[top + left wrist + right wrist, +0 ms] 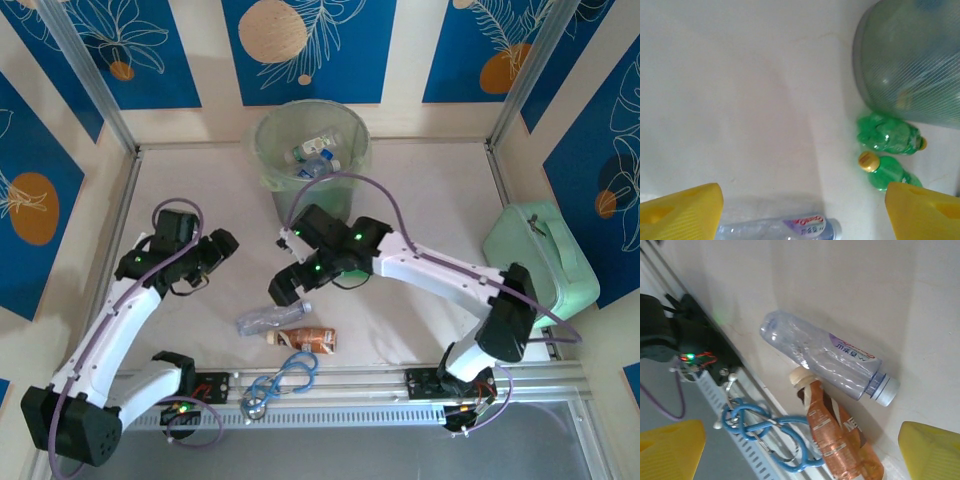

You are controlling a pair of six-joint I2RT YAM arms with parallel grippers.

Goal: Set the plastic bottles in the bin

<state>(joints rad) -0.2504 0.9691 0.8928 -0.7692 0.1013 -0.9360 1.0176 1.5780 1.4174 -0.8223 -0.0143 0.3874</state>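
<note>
The table is a plain off-white sheet. It is closed in by cream walls with blue panels printed with white leaves and orange discs, with metal posts at the far corners. A slotted metal rail runs along the near edge.

From the left, the left gripper hangs over bare table with its yellow fingers spread wide and nothing between them. Near the rail at the middle lies a clear bottle on its side, and a brown bottle lies just beside it. A blue stethoscope sits on the rail beside them. The bin stands upright at the far middle of the table, against the back wall, with several bottles inside. Two green bottles with yellow caps lie on the table at its foot. The right gripper hovers above the clear and brown bottles, its fingers wide apart and touching neither. A mint green case lies at the right edge.

From above, the right arm covers the green bottles. The bottles in the bin overlap, so their number is unclear. On the left wrist camera the clear bottle is blurred and cut off by the bottom edge.
</note>
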